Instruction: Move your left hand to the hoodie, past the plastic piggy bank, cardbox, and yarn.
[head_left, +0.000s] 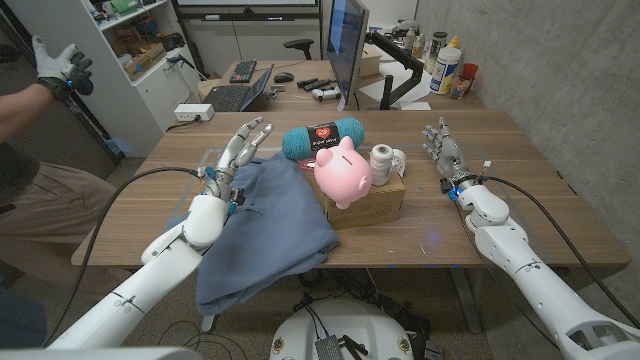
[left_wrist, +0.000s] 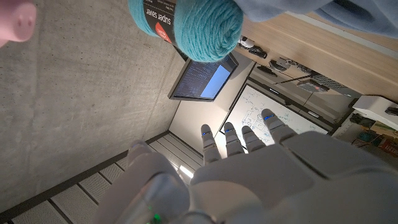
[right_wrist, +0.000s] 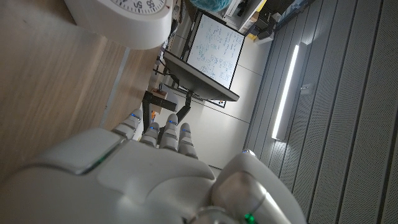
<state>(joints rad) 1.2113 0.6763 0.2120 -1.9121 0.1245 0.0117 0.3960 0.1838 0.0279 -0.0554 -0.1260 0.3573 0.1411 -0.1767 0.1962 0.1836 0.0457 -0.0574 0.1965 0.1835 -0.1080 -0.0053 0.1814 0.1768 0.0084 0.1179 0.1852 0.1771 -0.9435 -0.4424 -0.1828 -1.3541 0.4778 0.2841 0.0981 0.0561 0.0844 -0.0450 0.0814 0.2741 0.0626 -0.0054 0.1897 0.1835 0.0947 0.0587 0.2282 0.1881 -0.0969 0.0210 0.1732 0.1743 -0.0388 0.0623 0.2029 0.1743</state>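
Observation:
A blue-grey hoodie lies spread over the table's front left and hangs over the near edge. My left hand stands at the hoodie's far left corner, fingers apart and holding nothing; its fingers point past the teal yarn. The teal yarn skein lies behind a pink piggy bank, which sits on a cardboard box. The hoodie's edge and the pig's snout show in the left wrist view. My right hand stands open on the right side.
A white spool sits on the box beside the pig. A white round dial object lies near my right hand. A person in a glove sits at far left. Monitor, laptop and bottles stand on the desk behind.

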